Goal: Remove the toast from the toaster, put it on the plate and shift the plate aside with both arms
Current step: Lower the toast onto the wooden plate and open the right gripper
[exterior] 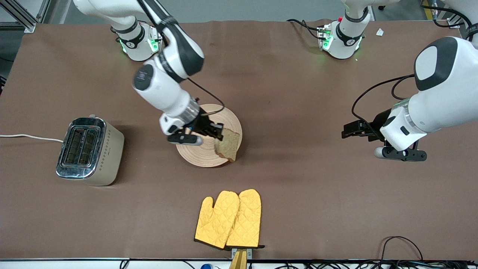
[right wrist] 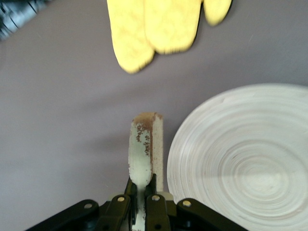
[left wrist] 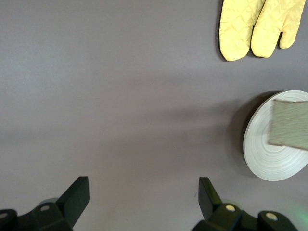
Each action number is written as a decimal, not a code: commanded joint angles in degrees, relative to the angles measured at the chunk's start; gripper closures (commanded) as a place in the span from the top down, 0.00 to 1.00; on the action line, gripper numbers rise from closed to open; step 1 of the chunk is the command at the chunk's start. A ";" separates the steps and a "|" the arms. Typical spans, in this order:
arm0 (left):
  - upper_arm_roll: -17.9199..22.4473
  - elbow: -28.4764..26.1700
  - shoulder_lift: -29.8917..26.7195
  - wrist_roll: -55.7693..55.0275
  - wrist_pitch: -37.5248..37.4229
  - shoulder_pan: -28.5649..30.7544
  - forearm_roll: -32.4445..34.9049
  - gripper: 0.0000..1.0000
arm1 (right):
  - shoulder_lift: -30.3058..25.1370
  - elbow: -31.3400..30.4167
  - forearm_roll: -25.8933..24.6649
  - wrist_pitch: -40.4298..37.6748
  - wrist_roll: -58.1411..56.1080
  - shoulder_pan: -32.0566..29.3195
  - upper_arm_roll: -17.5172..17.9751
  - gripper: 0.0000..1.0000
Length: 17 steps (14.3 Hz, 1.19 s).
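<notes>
The toast [exterior: 227, 145] is a speckled tan slice with a darker crust. My right gripper [exterior: 218, 133] is shut on it and holds it tilted on edge over the rim of the plate [exterior: 198, 153] toward the left arm's end. The plate is round, pale wood with ring grooves. In the right wrist view the toast [right wrist: 144, 149] shows edge-on between the shut fingers of the right gripper [right wrist: 143, 192], beside the plate [right wrist: 240, 159]. My left gripper [exterior: 349, 131] waits open and empty over bare table at the left arm's end. It also shows in the left wrist view [left wrist: 143, 192], with the plate [left wrist: 269, 159] and toast [left wrist: 290, 124].
A silver two-slot toaster [exterior: 89, 150] stands toward the right arm's end, its cord running off the table. Two yellow quilted oven mitts [exterior: 229, 219] lie nearer the front camera than the plate, by the table edge. A brown cloth covers the table.
</notes>
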 commanded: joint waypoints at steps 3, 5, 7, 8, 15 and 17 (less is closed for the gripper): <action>-0.29 -0.29 -1.09 -0.50 -0.63 0.04 -0.07 1.00 | -3.57 -7.70 1.49 -0.11 -4.04 1.58 -0.66 0.00; -0.38 -0.55 -1.09 -0.32 -0.72 0.13 -0.07 1.00 | -3.75 -9.38 1.49 -0.02 -6.94 0.88 -0.75 0.00; -0.47 -0.64 -0.83 -0.23 -0.63 -0.04 -0.16 1.00 | -4.62 -11.13 1.58 -0.10 -9.67 -0.96 -0.75 0.00; -0.56 -0.64 -0.74 -0.23 -0.46 -0.31 -0.25 1.00 | -5.41 -12.27 1.58 -0.10 -10.55 -1.23 -0.66 0.00; -0.64 -1.17 2.95 0.38 3.40 -1.18 -5.25 1.00 | -7.00 -21.41 1.58 3.05 -18.02 -5.27 -0.75 0.00; -0.64 -1.17 4.18 0.38 4.29 -1.36 -7.44 1.00 | -7.00 -23.00 1.58 3.50 -18.99 -5.89 -0.75 0.00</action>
